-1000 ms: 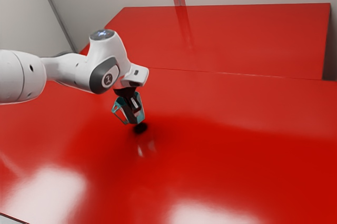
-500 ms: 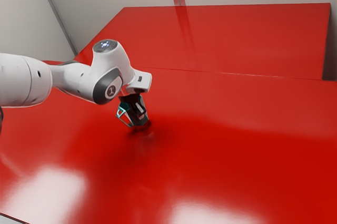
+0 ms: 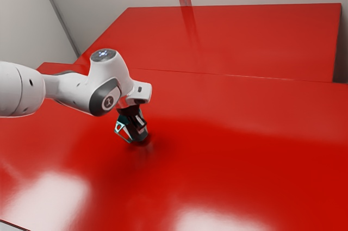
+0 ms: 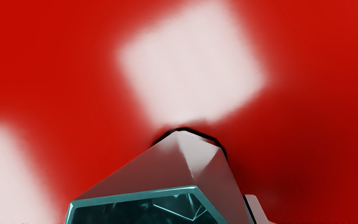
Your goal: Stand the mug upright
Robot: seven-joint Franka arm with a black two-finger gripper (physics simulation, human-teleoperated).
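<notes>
So the gripper (image 3: 140, 124) is sitting lower over the red table (image 3: 244, 144) than it was a second ago, and it's bringing the mug (image 4: 163, 180) down with it, which I'm reading as lining up a set-down. It's looking clamped on the mug, one fingertip (image 4: 255, 207) showing by the outer wall; the other is hiding, so I can't tell the exact gap. The mug's leaning, base near the table, maybe touching. It's sporting faceted grey sides and a teal rim, with its mouth facing the wrist camera.

No readable text or signs
</notes>
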